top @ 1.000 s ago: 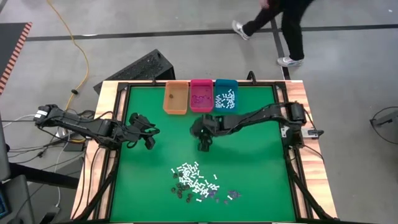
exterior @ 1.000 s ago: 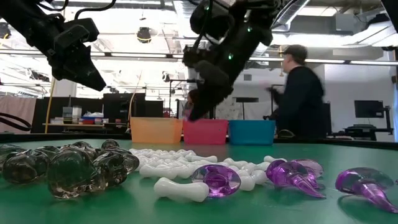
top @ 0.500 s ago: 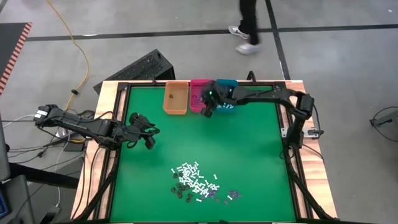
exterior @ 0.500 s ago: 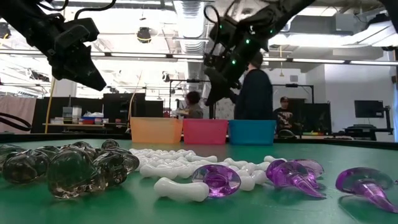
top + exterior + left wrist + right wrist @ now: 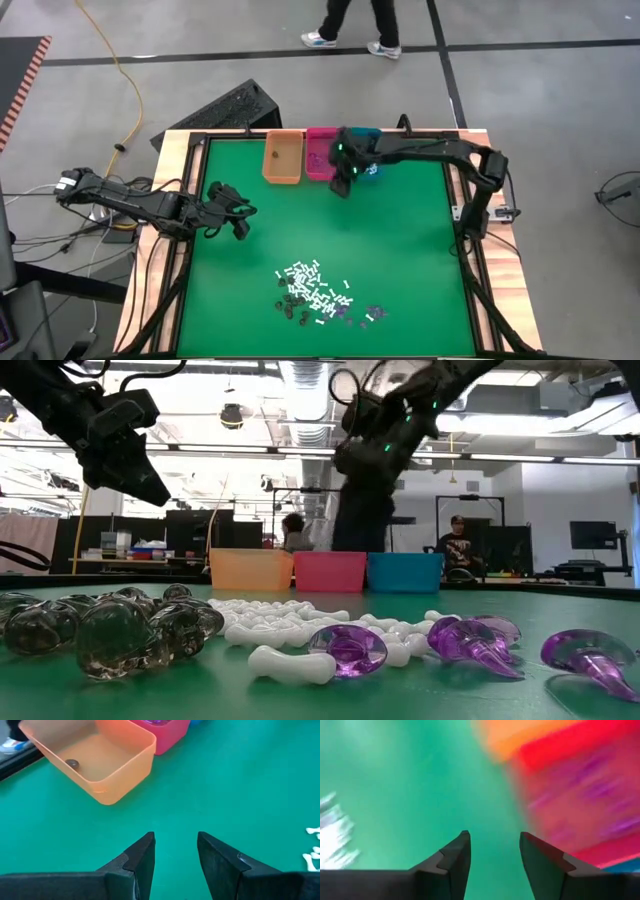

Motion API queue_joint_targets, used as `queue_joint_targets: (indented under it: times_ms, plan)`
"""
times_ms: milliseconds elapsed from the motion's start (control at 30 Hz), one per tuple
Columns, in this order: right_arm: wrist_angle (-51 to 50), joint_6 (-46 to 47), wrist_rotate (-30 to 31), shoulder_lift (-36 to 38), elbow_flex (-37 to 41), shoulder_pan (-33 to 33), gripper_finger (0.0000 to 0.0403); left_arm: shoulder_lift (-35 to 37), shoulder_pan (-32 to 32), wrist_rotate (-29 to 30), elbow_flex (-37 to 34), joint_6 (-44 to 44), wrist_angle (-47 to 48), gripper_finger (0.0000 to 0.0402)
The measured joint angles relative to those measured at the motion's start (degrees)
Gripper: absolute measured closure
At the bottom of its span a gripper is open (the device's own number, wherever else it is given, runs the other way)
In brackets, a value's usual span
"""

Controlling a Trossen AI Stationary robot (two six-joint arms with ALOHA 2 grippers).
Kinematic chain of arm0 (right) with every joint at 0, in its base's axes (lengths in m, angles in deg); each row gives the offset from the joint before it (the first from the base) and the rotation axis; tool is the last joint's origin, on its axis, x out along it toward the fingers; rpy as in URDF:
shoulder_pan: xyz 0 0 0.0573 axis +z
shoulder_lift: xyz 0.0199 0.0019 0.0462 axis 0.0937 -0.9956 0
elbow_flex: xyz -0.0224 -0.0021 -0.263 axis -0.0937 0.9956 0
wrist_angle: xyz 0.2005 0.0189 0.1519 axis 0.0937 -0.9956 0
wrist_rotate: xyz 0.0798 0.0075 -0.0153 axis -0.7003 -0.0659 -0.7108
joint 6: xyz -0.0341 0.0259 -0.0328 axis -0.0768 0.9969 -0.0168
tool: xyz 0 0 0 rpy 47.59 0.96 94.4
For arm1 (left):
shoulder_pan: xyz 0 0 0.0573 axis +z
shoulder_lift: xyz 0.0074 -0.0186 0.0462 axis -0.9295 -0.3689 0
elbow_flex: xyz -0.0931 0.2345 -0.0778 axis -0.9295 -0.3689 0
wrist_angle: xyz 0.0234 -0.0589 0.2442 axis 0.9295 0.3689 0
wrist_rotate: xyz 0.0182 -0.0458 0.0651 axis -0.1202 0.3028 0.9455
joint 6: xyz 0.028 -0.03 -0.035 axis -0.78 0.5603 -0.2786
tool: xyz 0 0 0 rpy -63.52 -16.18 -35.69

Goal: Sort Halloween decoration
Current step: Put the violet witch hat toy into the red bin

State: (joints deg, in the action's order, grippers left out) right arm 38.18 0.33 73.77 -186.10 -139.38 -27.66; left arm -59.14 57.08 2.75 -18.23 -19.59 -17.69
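Note:
The Halloween decoration pieces lie in a loose pile (image 5: 318, 297) near the table's front: white sticks (image 5: 290, 628), purple bits (image 5: 352, 650) and dark bits (image 5: 105, 628). More purple bits lie in the pink bin (image 5: 320, 155), white ones in the teal bin (image 5: 366, 150), and one dark bit (image 5: 73, 763) in the orange bin (image 5: 283, 158). My right gripper (image 5: 342, 187) hangs open just in front of the pink bin, with nothing between its fingers (image 5: 455, 855). My left gripper (image 5: 238, 222) waits open above the mat at the left, also holding nothing (image 5: 175, 851).
The three bins stand side by side at the table's far edge (image 5: 330, 571). Green mat (image 5: 400, 250) lies bare between the bins and the pile. A person walks on the floor beyond the far edge (image 5: 350, 25); others stand in the room behind (image 5: 455, 545).
My right gripper has swung from the middle of the table toward the far edge and risen, ending by the pink bin. It is still moving fast. The person beyond the table has walked toward the left.

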Motion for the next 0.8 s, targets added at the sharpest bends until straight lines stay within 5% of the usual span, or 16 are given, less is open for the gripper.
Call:
queue_joint_targets:
  times_ms: [133, 300, 600, 800]
  plan:
    - [-11.6, 2.8, -3.3, 1.8, 0.0, 9.0, 0.0215, 0.0, 0.0, -1.1, 0.0, 0.1, 0.0, 0.0264]
    - [-20.8, 10.5, 1.6, 4.3, 0.0, 25.0, 0.0227, 0.0, 0.0, -1.2, 0.0, 0.1, 0.0, 0.0264]
    - [-20.8, 37.8, 17.1, 4.6, 0.0, 52.9, 0.023, 0.0, 0.0, -1.2, 0.0, -0.1, 0.0, 0.0264]
    - [-19.3, 39.5, 25.1, 2.6, 1.3, 62.4, 0.023, 0.0, 0.0, -0.2, 0.0, -1.0, -0.9, 0.0264]
